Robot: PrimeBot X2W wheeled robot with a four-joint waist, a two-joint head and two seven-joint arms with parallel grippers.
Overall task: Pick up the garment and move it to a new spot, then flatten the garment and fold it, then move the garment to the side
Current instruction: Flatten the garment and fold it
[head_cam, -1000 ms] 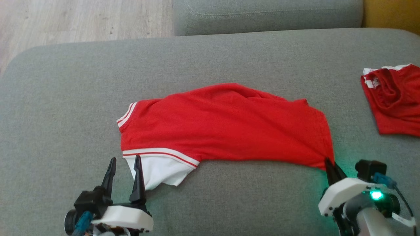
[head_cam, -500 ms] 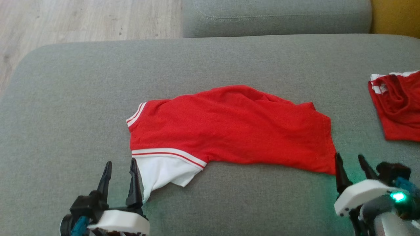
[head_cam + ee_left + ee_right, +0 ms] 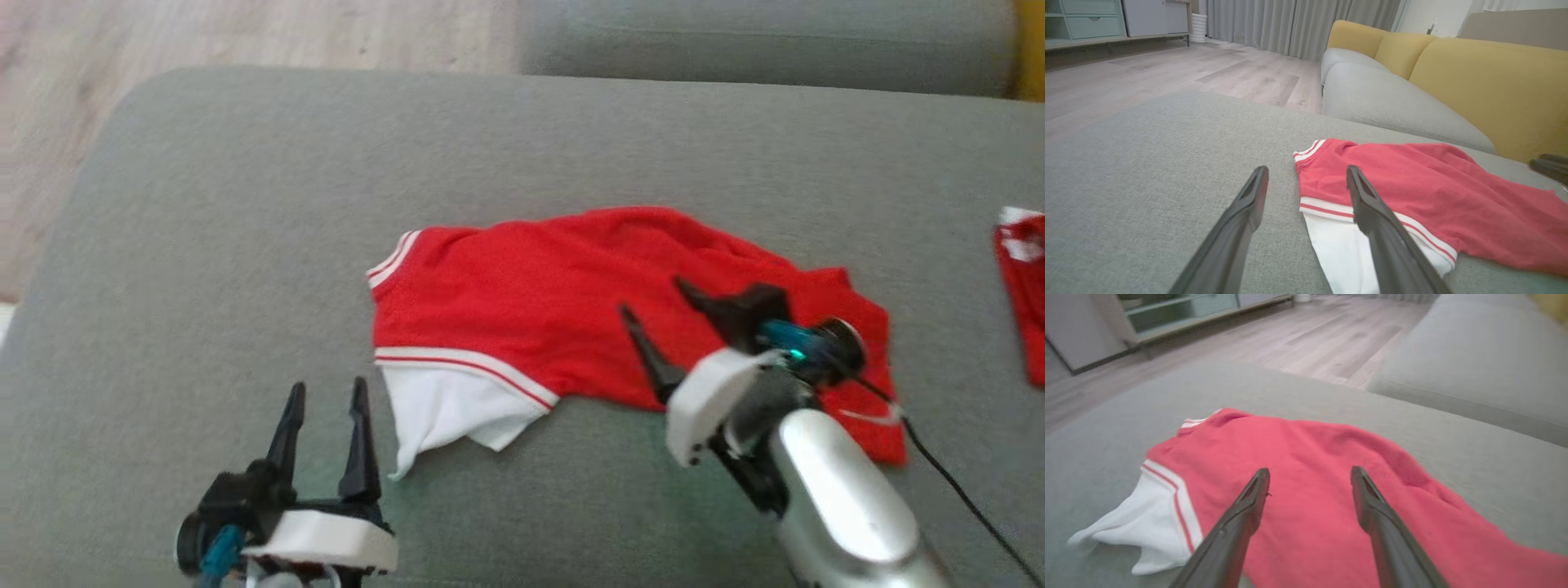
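Your right gripper (image 3: 651, 296) hung spread and empty over the red garment (image 3: 522, 302), long axis left-right on the grey cushion (image 3: 245, 204). Left gripper (image 3: 328, 385) (also spread, empty) sat near-left of its white end, so the right arm's farther out.

Shows soft, even daylight in all three views, with only faint shadows under the red garment (image 3: 522, 310) and a pale sheen on the wooden floor (image 3: 1167, 77). Smears with motion blur across the head view and the right wrist view, worst around the right gripper (image 3: 651, 296) and the grey sofa (image 3: 1474, 347). Looks sharper in the left wrist view, bending slightly toward the edges.
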